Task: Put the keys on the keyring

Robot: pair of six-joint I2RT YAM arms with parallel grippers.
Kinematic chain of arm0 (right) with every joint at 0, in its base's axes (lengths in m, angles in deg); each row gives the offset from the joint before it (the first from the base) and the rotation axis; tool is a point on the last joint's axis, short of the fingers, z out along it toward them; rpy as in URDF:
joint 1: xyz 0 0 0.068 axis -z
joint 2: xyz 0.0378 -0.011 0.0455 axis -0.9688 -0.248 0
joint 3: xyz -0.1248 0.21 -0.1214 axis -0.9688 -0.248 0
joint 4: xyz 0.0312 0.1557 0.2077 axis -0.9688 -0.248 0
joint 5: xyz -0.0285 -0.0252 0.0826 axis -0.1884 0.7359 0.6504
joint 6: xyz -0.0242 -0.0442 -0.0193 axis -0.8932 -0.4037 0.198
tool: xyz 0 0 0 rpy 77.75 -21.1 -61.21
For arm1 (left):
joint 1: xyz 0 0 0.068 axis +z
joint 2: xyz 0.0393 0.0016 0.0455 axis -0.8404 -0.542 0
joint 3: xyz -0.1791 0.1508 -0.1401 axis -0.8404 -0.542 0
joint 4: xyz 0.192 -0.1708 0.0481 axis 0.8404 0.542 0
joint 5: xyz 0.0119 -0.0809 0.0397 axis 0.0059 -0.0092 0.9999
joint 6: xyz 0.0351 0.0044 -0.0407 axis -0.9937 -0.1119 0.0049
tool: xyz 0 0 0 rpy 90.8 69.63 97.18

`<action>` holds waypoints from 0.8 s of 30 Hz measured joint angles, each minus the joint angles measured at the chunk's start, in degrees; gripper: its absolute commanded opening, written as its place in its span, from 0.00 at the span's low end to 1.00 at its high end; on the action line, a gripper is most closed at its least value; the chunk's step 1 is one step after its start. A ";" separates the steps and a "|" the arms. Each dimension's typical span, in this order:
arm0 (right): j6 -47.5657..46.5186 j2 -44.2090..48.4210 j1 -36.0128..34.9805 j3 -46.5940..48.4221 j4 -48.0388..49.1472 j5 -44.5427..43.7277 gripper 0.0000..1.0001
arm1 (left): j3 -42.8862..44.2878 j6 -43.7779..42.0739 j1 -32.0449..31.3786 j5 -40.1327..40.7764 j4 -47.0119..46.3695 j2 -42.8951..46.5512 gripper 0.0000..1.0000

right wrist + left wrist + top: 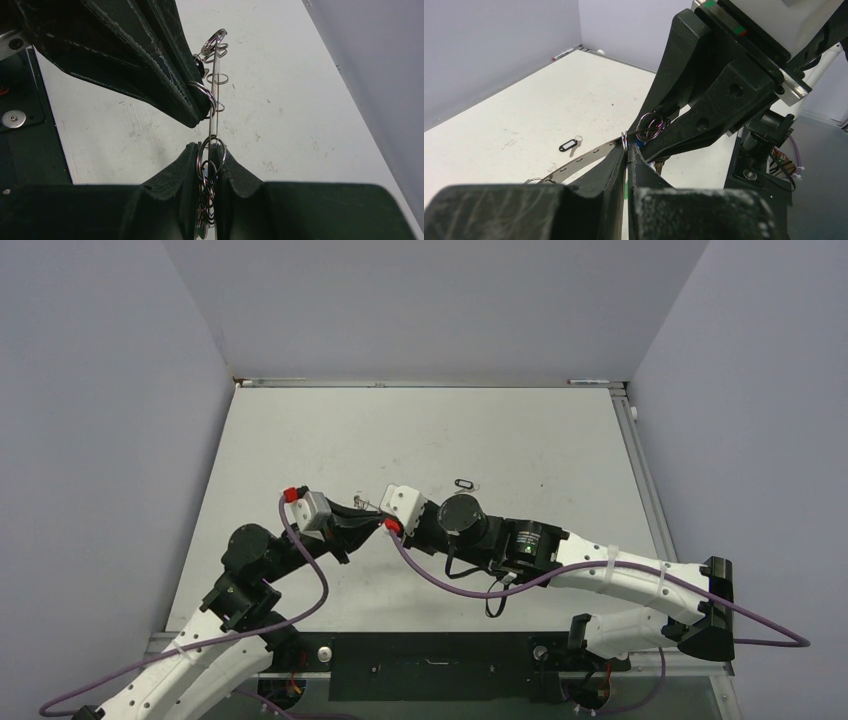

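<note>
The keyring point(574, 162) is a flat grey metal band with small holes, held in the air between both grippers. It shows edge-on in the right wrist view point(215, 112). My right gripper point(214, 147) is shut on its edge, with several wire loops point(207, 167) bunched between the pads. My left gripper point(626, 147) is shut on a small wire loop point(205, 95) right against the band. Key blades point(659, 164) hang under the right fingers point(704, 100); blue and green bits show beside them. The grippers meet tip to tip over the near middle of the table: left point(365, 512), right point(379, 520).
One black key point(465, 483) tag lies alone on the white table behind the grippers, also in the left wrist view point(569, 145). Grey walls close off the table's sides and back. A dark strip point(430, 655) with the arm bases runs along the near edge.
</note>
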 measured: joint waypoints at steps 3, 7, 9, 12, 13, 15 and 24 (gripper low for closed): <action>0.02 0.00 -0.26 0.00 0.02 -0.13 0.05 | -0.94 -0.63 0.00 -0.15 -1.07 0.85 0.00; 0.09 0.00 -0.72 0.00 0.09 0.04 0.05 | -4.22 -1.29 -0.02 -0.48 -5.05 3.43 0.00; 0.20 -0.11 -1.05 0.00 0.46 0.20 0.08 | -6.05 -1.33 -0.04 -0.42 -7.39 5.05 0.00; 0.31 -0.26 -1.44 0.00 0.94 0.37 0.18 | -8.26 -1.33 -0.07 -0.15 -10.36 6.95 0.00; 0.39 -0.31 -1.55 0.00 1.07 0.48 0.23 | -8.59 -1.38 -0.07 -0.13 -10.82 7.32 0.00; 0.61 -0.31 -1.73 0.00 1.68 0.85 0.29 | -8.74 -1.60 -0.04 0.09 -11.52 7.65 0.00; 0.96 -1.27 -2.62 0.44 3.19 2.82 0.46 | -8.92 -3.19 -0.04 0.72 -12.55 8.28 0.00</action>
